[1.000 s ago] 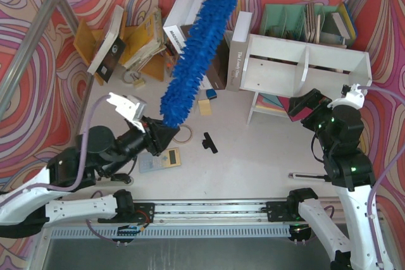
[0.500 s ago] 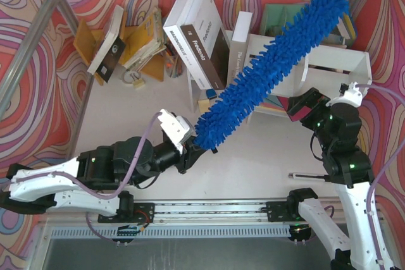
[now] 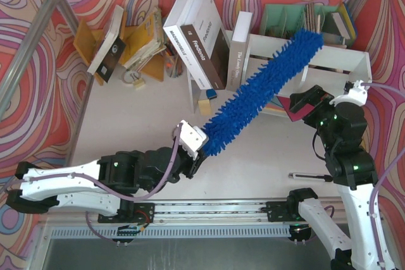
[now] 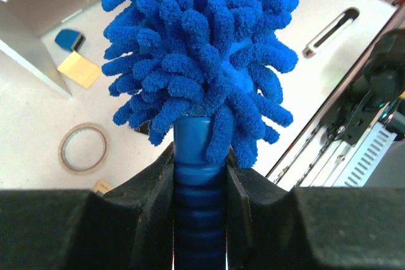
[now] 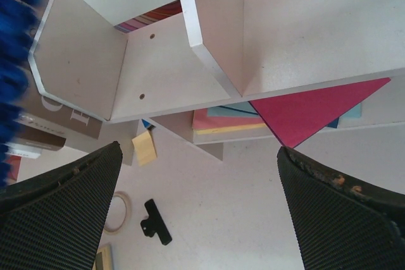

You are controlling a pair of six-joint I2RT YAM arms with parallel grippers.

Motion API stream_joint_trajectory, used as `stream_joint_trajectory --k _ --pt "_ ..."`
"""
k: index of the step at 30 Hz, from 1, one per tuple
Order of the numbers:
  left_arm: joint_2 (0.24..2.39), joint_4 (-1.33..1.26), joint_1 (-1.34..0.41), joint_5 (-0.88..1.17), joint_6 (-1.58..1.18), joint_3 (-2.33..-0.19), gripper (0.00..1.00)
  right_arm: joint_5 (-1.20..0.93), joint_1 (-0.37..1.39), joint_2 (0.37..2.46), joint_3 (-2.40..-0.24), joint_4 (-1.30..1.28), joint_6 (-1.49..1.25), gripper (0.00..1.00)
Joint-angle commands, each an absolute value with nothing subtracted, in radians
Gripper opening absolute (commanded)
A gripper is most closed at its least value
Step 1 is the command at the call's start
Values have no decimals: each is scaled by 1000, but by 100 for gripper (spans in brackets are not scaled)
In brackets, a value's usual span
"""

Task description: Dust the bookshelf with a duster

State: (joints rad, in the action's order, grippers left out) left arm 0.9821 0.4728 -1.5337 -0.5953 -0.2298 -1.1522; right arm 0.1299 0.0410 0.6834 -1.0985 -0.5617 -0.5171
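Note:
The long fluffy blue duster slants from my left gripper up and right, and its tip lies over the back edge of the white bookshelf. In the left wrist view the left gripper is shut on the duster's ribbed blue handle, and the fluffy head fills the view above. My right gripper hovers in front of the bookshelf's right end, open, with nothing between its fingers. The right wrist view looks between the wide-open jaws at the bookshelf, its divider and the duster at the left edge.
Large books lean left of the bookshelf, with a yellow book rack further left and a green file organiser behind. Coloured paper lies under the shelf. A black clip, a tape roll and sticky notes lie on the table.
The left arm has swung the duster from pointing mostly back to slanting further right, then lowered it over the bookshelf's left compartment. The right gripper has barely moved.

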Motion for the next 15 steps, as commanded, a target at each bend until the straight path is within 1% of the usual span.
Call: stream_joint_trajectory --k 1,7,15 --pt "933 447 -1524 -605 -282 -1083 0 128 42 688 -1110 -545 -510 99" --pt "941 435 -1470 -533 -352 -989 0 128 42 685 -1106 -545 -513 99" --pt "953 393 -1447 -515 -434 -870 0 133 43 682 -1097 -549 -510 99"
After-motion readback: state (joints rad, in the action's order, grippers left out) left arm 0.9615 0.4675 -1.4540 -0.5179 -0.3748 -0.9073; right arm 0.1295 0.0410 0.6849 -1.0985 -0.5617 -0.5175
